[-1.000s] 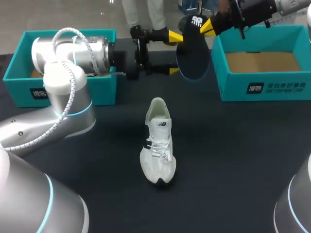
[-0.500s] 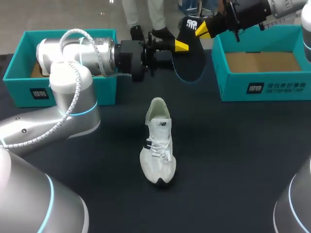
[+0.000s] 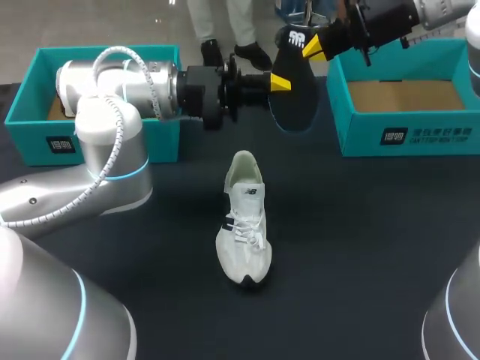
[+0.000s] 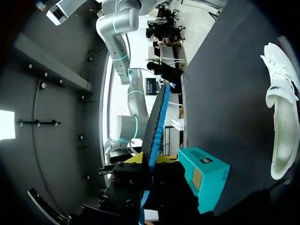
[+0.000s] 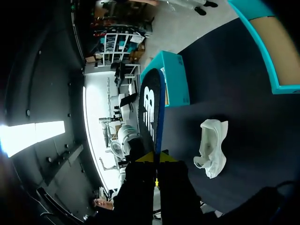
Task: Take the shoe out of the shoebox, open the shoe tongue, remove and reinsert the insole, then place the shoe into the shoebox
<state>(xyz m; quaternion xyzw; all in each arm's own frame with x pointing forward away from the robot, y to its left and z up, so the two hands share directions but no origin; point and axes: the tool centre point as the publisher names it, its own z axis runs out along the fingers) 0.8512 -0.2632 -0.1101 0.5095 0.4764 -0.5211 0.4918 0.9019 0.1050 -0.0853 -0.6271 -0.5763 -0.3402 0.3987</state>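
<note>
A black insole point(image 3: 297, 86) with a blue rim hangs upright above the table's far side, between the two boxes. My right gripper point(image 3: 314, 46) is shut on its upper end; in the right wrist view the insole point(image 5: 150, 110) rises from between the yellow tips of that gripper point(image 5: 155, 157). My left gripper point(image 3: 279, 81) comes in from the left and is shut on the insole's side edge. Seen edge-on in the left wrist view, the insole point(image 4: 157, 116) runs between the left gripper's point(image 4: 151, 161) tips. The white shoe point(image 3: 244, 217) lies alone mid-table, toe toward the near edge.
A teal shoebox point(image 3: 409, 124) stands open at the back right, showing a brown floor. A second teal box point(image 3: 34, 127) stands at the back left, partly behind my left arm. Dark cloth covers the table around the shoe.
My left gripper's fingers have come together from wide open onto the insole's edge, and the arm has shifted slightly right. The right gripper has kept its hold.
</note>
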